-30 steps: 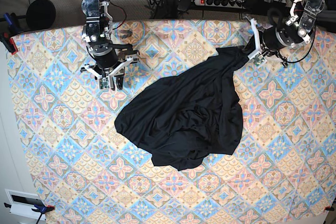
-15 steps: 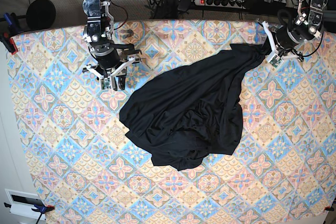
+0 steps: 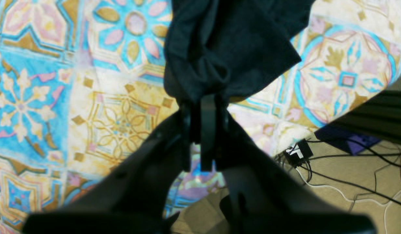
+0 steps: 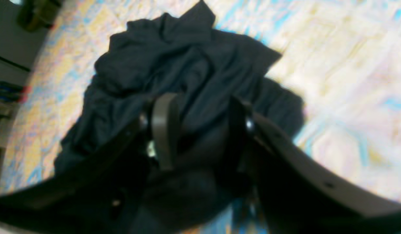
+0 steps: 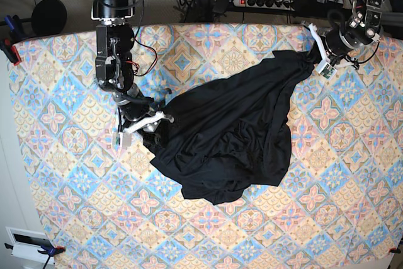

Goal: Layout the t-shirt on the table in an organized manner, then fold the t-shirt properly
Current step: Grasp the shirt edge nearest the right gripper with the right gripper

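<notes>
The black t-shirt (image 5: 233, 130) lies crumpled mid-table, with one corner stretched toward the far right. My left gripper (image 5: 318, 56) is shut on that corner near the table's (image 5: 63, 174) far edge. In the left wrist view the closed fingers (image 3: 203, 130) pinch bunched t-shirt fabric (image 3: 226, 48) above the patterned table (image 3: 115, 123). My right gripper (image 5: 148, 129) sits at the t-shirt's left edge. In the blurred right wrist view it (image 4: 200, 107) stands open, its jaws apart over the rumpled t-shirt (image 4: 174, 65). I cannot tell whether cloth lies between them.
Beyond the far edge run a power strip and cables (image 5: 264, 1). A black round object (image 5: 49, 16) and red clamps (image 5: 9, 51) sit at the far left corner. A white box (image 5: 28, 244) lies at the near left. Floor cables (image 3: 350, 175) show just past the table edge.
My right arm swung down from the far left to the t-shirt's left edge and its jaws widened. The left gripper drew the held corner toward the far right, stretching the cloth.
</notes>
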Robot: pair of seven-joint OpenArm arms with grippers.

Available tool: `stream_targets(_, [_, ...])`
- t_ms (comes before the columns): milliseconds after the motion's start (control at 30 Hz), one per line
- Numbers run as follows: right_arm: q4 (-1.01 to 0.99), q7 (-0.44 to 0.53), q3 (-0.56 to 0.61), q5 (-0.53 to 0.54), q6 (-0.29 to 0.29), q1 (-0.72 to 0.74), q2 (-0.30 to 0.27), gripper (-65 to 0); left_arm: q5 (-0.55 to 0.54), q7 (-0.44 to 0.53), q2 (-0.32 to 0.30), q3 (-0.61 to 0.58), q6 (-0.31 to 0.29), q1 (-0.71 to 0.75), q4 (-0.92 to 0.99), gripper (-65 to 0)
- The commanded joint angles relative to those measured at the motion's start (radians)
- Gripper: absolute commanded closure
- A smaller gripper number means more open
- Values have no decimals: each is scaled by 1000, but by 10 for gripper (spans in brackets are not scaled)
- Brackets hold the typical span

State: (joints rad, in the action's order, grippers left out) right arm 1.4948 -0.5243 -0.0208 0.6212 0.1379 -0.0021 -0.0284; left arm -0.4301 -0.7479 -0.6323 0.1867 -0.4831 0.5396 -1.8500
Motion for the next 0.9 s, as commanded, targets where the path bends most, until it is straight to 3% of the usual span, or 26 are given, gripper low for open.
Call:
stream_targets(0, [-1, 6, -1, 32, 7, 3, -3, -248, -8, 17, -19, 14, 2, -2, -12, -42])
stream_targets(300, [-125, 5, -43, 29, 6, 1, -6, -248, -8, 17, -19, 14, 2, -2, -14, -42])
stream_targets(600, [-127, 5, -161, -76, 4, -3, -5, -248, -8, 17, -19, 14, 4, -2, -14, -42])
stream_targets(867, [-127, -47, -150, -76, 2, -3, -3, -251, -8, 17, -19, 14, 4, -2, -14, -43])
